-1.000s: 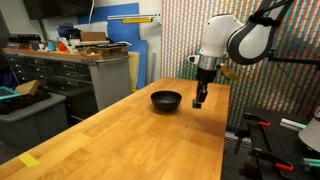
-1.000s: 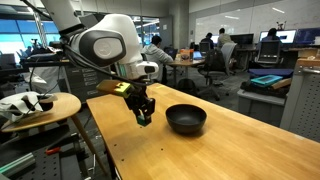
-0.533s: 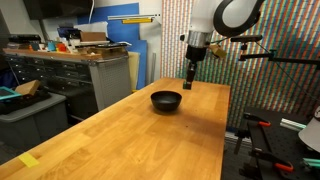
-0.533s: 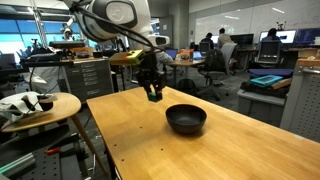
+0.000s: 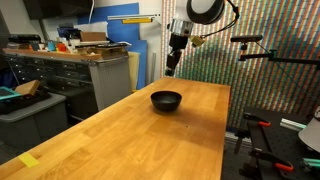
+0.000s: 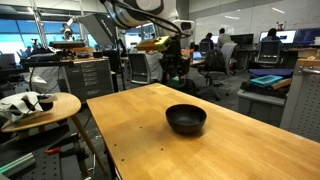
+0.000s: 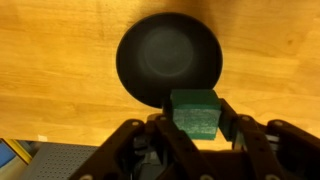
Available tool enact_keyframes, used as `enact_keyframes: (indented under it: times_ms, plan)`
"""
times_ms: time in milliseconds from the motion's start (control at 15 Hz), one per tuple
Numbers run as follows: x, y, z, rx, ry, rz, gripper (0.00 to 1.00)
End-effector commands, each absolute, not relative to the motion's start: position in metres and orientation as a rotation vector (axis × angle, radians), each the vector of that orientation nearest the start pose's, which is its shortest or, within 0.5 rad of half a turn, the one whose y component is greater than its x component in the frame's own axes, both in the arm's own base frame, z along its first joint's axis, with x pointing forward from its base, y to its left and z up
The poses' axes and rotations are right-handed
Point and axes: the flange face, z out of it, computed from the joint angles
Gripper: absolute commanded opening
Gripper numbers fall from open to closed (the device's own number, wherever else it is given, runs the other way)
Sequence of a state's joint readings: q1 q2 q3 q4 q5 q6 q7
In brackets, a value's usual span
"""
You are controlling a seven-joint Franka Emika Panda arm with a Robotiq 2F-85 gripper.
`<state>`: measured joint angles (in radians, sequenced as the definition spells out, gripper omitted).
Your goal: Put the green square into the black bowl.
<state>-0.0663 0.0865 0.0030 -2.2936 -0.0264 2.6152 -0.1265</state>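
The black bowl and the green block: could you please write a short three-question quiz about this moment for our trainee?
1. True or false: the green block lies inside the black bowl.
2. Relative to the wooden table in an exterior view, the gripper is: A) resting on it; B) raised well above it; C) below its edge.
3. Fill in: in the wrist view, the gripper is shut on the ____.
Key: 1 false; 2 B; 3 green block.
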Motion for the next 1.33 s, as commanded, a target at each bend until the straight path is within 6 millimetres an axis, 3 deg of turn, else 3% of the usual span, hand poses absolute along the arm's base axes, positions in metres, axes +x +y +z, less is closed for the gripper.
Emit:
enact_keyframes:
  times_ms: [0,400,1267]
  plan:
    - [0.593,-0.048,0.325,-3.118,-0.039,-0.356,0.21]
    - [0.634,-0.071,0.291,-3.099,0.075,-0.304,0.21]
    - [0.628,-0.079,0.252,-3.099,0.185,-0.110,0.21]
